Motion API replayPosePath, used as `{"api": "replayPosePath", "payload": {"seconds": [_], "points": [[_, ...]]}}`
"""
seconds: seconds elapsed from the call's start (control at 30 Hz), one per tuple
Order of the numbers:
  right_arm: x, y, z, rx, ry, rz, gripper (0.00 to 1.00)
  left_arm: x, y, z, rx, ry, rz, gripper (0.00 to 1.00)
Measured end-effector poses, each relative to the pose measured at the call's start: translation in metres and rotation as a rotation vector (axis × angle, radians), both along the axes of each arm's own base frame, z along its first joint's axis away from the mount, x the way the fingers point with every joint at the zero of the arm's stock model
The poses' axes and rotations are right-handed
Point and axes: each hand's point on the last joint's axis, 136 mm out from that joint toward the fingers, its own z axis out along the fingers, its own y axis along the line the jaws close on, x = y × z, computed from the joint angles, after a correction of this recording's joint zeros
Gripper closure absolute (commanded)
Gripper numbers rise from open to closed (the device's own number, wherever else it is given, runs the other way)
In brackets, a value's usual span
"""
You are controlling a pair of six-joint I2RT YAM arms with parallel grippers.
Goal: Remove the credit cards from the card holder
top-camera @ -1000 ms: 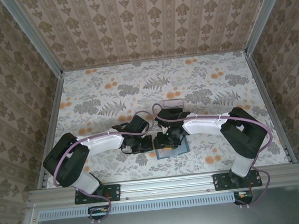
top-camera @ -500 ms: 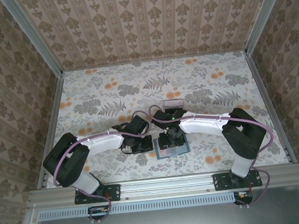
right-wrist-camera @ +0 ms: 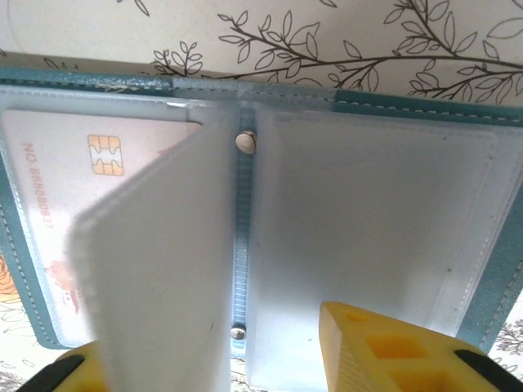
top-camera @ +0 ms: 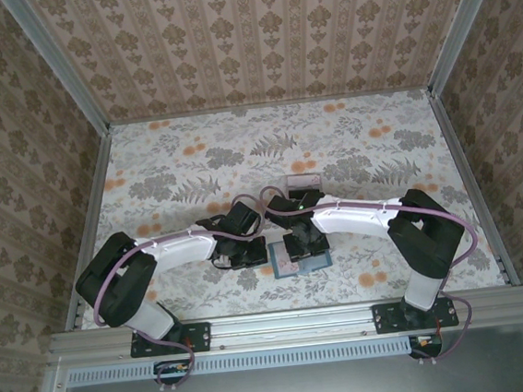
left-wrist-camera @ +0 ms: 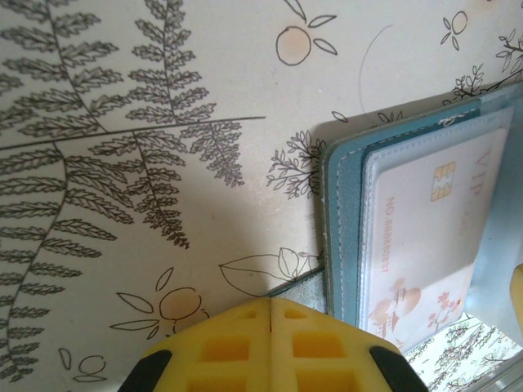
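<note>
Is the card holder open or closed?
Open. The card holder lies spread flat with both inner halves facing up, and a clear sleeve stands up near its spine.

From above, the card holder (top-camera: 320,262) was largely covered by the right gripper (top-camera: 300,251), and a small pale object (top-camera: 304,182) beyond the arms could not be identified. In the left wrist view, the holder was cut off by the right edge. In the right wrist view, a pale card (right-wrist-camera: 73,188) was half hidden behind a blurred, upright plastic sleeve (right-wrist-camera: 155,269).

Floral-print table (top-camera: 194,165), damask wallpaper walls (top-camera: 255,30), aluminium frame rail (top-camera: 292,323)
</note>
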Motion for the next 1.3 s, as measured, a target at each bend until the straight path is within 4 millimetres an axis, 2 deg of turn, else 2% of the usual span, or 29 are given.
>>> {"api": "replayPosePath", "payload": {"seconds": [0.13,0.2,0.6,0.77,1.03,1.3], "points": [[0.0,-0.005,0.001,-0.021,-0.006,0.007,0.84,0.0,0.0,0.0,0.0,0.001,0.0,0.98],[-0.001,-0.007,0.003,-0.028,-0.01,0.014,0.87,0.0,-0.002,0.0,-0.004,0.004,-0.002,0.98],[0.006,-0.025,0.003,-0.1,-0.049,0.017,0.89,0.0,-0.005,-0.001,-0.01,0.014,-0.007,0.98],[0.006,-0.038,-0.003,-0.157,-0.057,0.016,0.85,0.001,-0.008,-0.001,-0.018,0.019,-0.011,0.98],[0.006,-0.057,-0.008,-0.256,-0.069,0.033,0.61,0.002,-0.01,-0.001,-0.02,0.018,-0.018,0.97],[0.005,-0.069,-0.006,-0.314,-0.07,0.042,0.6,0.003,-0.012,0.001,-0.015,0.02,-0.029,0.97]]}}
